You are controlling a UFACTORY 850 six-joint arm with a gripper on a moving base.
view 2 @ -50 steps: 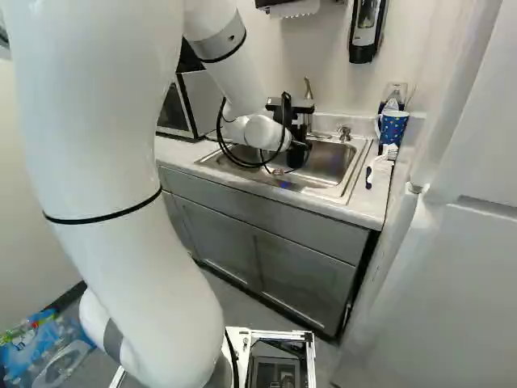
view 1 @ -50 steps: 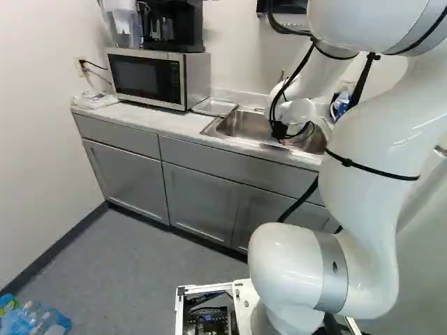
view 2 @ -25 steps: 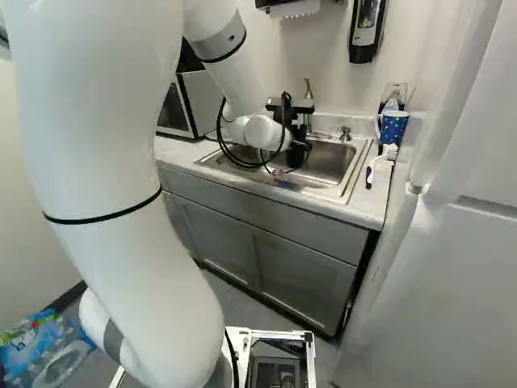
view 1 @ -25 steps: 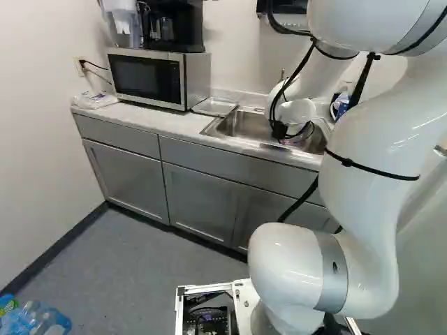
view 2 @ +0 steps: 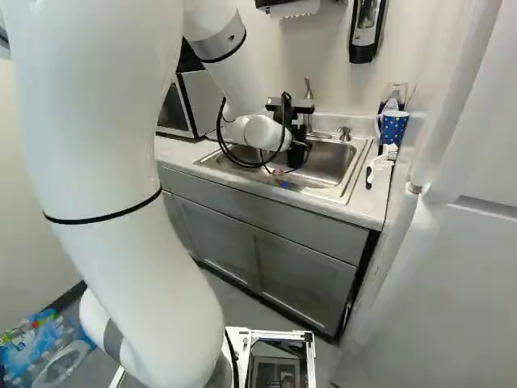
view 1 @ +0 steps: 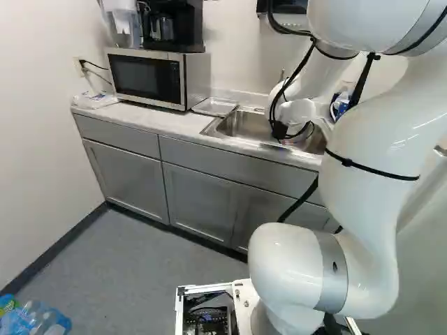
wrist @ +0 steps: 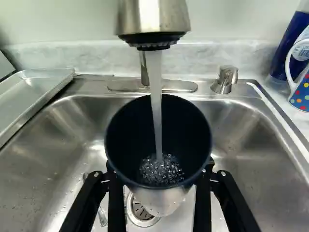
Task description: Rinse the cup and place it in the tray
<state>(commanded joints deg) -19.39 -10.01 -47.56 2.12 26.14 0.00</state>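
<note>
One dark cup [wrist: 190,130] is catching the faucet's [wrist: 153,15] water [wrist: 155,82] between the sink's [wrist: 244,90] edges as you're pinching its sides with the gripper [wrist: 160,176], risking a drop if added weight or wetness is beating friction.

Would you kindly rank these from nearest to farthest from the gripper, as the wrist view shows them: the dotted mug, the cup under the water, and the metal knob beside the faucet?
1. Cup: held by the gripper.
2. Metal knob: at the back of the sink.
3. Dotted mug: on the counter beside the sink.
</note>
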